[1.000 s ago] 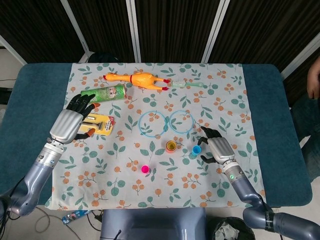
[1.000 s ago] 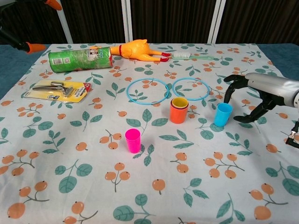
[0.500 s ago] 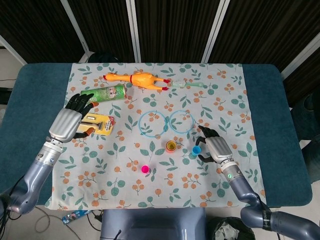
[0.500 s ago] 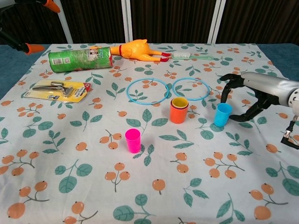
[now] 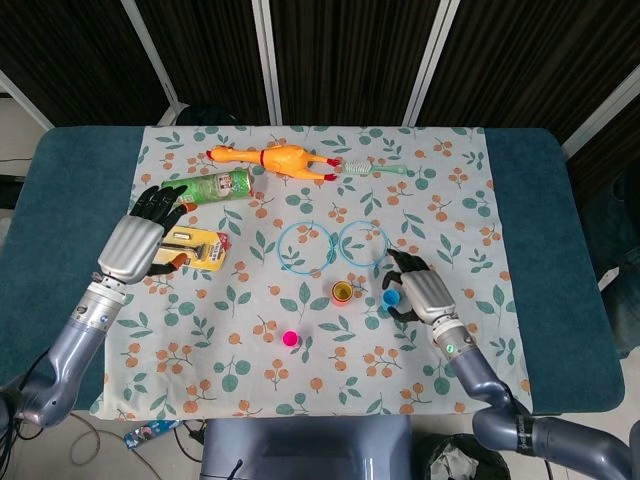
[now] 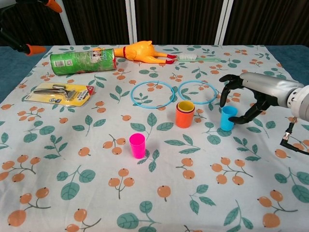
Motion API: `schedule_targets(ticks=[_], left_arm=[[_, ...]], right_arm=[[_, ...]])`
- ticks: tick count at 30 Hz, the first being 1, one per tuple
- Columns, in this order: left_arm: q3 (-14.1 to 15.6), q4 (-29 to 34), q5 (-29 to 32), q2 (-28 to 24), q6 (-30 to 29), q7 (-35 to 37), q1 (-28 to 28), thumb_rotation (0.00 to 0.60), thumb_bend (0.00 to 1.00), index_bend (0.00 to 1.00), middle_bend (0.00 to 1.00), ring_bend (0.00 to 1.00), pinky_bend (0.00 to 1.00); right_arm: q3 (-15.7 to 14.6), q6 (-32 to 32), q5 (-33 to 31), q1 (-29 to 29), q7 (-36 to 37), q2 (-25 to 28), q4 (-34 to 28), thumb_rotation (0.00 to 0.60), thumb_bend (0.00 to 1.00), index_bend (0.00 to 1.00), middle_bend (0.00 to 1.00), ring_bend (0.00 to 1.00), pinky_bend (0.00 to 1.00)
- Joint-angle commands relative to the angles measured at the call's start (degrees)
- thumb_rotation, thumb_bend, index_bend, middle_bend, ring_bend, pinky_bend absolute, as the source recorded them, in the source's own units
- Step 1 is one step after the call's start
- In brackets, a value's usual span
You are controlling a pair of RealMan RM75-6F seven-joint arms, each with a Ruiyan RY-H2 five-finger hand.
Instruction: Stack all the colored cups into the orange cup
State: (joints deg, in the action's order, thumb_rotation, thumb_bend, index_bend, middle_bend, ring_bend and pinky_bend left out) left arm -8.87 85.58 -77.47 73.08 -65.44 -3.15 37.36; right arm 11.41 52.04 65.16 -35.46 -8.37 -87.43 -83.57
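Arching over the blue cup [image 6: 228, 118], the right hand [image 6: 246, 96] has its dark fingers [image 6: 225, 91] spread on the cup's far side and its thumb curved around the right side; the fingers are apart and the thumb touches the cup, but the hand is released and holds nothing. The blue cup stands upright on the floral cloth [image 6: 159, 193] covering the worktop, just right of the orange cup [image 6: 184, 117]. A yellow cup [image 6: 185, 106] sits nested inside the orange cup, its rim showing above. The pink cup [image 6: 137, 145] stands upright by itself, nearer and to the left of the orange cup, well apart from it.

In the head view the left hand [image 5: 135, 243] hovers at the left edge of the cloth with its fingers extended and apart, grasping nothing, partly over a yellow packaged tool [image 5: 196, 247]. Beyond the cups lie two blue rings [image 6: 152, 93] side by side. Along the far part of the cloth lie a green can [image 6: 82, 61] on its side, a rubber chicken [image 6: 141, 51] and a toothbrush [image 6: 197, 58].
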Motion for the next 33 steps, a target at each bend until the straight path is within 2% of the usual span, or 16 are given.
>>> schedule_targets(ticks=[1,24,33], left_arm=[[-0.1,0.0,0.1,0.0,0.0,-0.1,-0.1,0.600,0.24,0.20,0.00,0.00,0.00],[-0.5,0.1,-0.2,0.6,0.4,-1.1,-0.3,0.600,0.24,0.19,0.00,0.00,0.00],[-0.9,0.4,-0.2,0.3,0.1,-1.3,-0.5,0.600,0.24,0.19,0.00,0.00,0.00]], right_arm=[[0.0,0.0,-0.3,-0.2,-0.3,-0.1,-0.1,0.600,0.37,0.44,0.00,0.00,0.11],[-0.4,0.7,-1.3,-0.3,-0.1,1.9,-2.1,0.600,0.37,0.50,0.00,0.00,0.11],[1.5,1.4,-0.9,-1.6,-1.2,4.4,-6.0,0.600,0.37,0.50,0.00,0.00,0.11]])
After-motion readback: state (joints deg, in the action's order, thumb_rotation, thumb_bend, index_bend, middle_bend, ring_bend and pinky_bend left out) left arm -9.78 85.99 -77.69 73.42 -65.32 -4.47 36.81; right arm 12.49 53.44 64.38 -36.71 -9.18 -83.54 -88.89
